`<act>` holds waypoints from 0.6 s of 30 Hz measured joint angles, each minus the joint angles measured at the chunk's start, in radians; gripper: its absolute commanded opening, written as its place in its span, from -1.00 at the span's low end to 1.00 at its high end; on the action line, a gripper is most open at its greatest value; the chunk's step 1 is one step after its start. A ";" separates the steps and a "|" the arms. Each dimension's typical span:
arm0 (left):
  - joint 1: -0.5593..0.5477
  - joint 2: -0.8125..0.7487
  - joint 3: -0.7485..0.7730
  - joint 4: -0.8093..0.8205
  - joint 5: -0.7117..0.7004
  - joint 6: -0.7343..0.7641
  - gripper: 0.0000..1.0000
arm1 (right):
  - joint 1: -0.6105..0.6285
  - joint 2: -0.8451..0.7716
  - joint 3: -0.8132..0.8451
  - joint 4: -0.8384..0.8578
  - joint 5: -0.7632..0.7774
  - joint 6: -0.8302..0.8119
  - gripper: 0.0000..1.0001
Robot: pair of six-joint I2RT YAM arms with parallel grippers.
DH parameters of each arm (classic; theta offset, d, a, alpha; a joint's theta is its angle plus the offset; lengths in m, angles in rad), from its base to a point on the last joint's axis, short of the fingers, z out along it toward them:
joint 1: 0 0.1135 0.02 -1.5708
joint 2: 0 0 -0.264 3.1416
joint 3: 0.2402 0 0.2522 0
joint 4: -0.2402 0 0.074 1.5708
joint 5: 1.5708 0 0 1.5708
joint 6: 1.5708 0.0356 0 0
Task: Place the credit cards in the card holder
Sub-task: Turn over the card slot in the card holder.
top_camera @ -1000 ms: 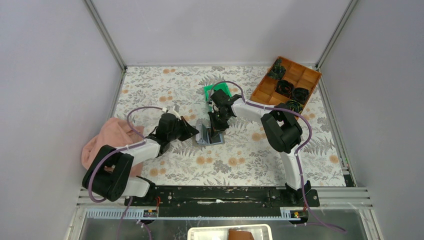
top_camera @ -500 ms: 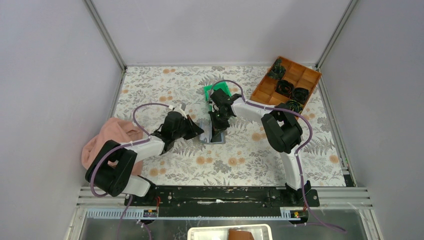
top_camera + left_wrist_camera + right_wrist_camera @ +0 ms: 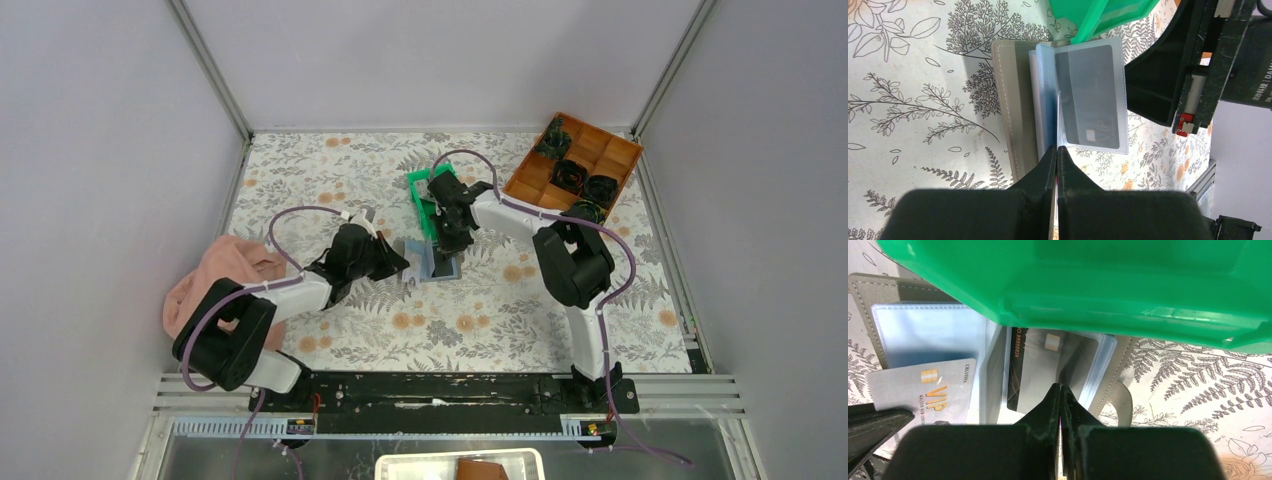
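Observation:
The grey card holder (image 3: 437,266) lies open on the floral table, its blue and clear sleeves (image 3: 1045,100) showing. My left gripper (image 3: 1057,148) is shut on a silvery credit card (image 3: 923,390), seen edge-on (image 3: 1058,117) in the left wrist view, with its far end among the sleeves. A dark credit card (image 3: 1038,360) sits inside a clear sleeve (image 3: 1093,95). My right gripper (image 3: 1060,387) hovers shut over that sleeve with nothing visible between its fingers. In the top view the left gripper (image 3: 402,262) is at the holder's left and the right gripper (image 3: 447,243) is at its far edge.
A green plastic bin (image 3: 424,193) stands just behind the holder and overhangs it in the right wrist view (image 3: 1073,280). A brown compartment tray (image 3: 575,165) with black parts is at the back right. A pink cloth (image 3: 220,278) lies at the left edge.
The left gripper has moved its card slightly right, still beside the holder. The right gripper has drawn back toward the green bin, and the holder now lies flatter.

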 measured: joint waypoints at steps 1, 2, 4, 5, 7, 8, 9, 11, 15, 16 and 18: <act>-0.003 0.004 0.002 0.000 -0.002 0.000 -1.00 | 0.000 -0.003 -0.002 0.000 0.002 -0.001 -0.93; -0.005 0.007 0.003 0.000 -0.004 0.000 -1.00 | 0.000 -0.008 -0.005 0.000 0.008 -0.002 -0.92; -0.011 0.011 0.007 -0.001 -0.008 0.000 -1.00 | 0.000 -0.022 -0.010 -0.005 0.021 -0.003 -0.89; -0.014 0.011 0.008 -0.002 -0.010 0.000 -1.00 | 0.000 -0.029 -0.010 -0.006 0.027 -0.004 -0.87; -0.021 0.012 0.015 -0.003 -0.012 0.002 -1.00 | 0.000 -0.046 -0.011 -0.006 0.040 -0.005 -0.83; -0.025 0.013 0.019 -0.003 -0.013 0.003 -1.00 | 0.000 -0.055 -0.010 -0.006 0.045 -0.006 -0.80; -0.030 0.013 0.023 -0.004 -0.014 0.003 -1.00 | 0.000 -0.064 -0.011 -0.007 0.047 -0.006 -0.78; -0.037 0.017 0.031 -0.007 -0.016 0.005 -1.00 | 0.000 -0.083 -0.010 -0.007 0.047 -0.008 -0.75; -0.057 0.036 0.051 -0.015 -0.021 0.008 -1.00 | 0.003 -0.103 0.000 -0.011 0.045 -0.011 -0.73; -0.063 0.041 0.055 -0.016 -0.024 0.008 -1.00 | 0.003 -0.103 0.006 -0.012 0.045 -0.013 -0.73; -0.073 0.050 0.058 -0.021 -0.028 0.010 -1.00 | 0.008 -0.103 0.016 -0.016 0.044 -0.014 -0.72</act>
